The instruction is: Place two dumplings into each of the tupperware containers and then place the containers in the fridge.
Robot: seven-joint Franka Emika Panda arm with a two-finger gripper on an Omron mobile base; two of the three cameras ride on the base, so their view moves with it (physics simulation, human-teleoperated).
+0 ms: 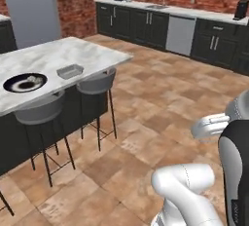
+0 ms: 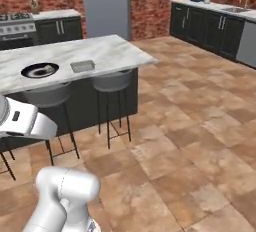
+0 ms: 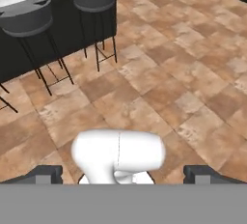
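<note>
Warm terracotta against cool marble

Floor (image 1: 160, 98): mottled orange-brown tiles. Island counter (image 1: 53, 59): white marble, grey-veined. At its nine o'clock, a black plate (image 1: 24, 83); translucent grey container (image 1: 70, 71). Red brick wall (image 1: 78, 1); grey stools (image 1: 95, 84).

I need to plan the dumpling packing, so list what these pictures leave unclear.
- Pale dumplings on the round dark-rimmed plate: too small in both base views to count; the hand view's edge cuts the plate off.
- Translucent grey tupperware container: one shows on the marble island; its contents are too small to tell.
- Tall silver-grey fridge: top cut off by the frame, door details unreadable.
</note>
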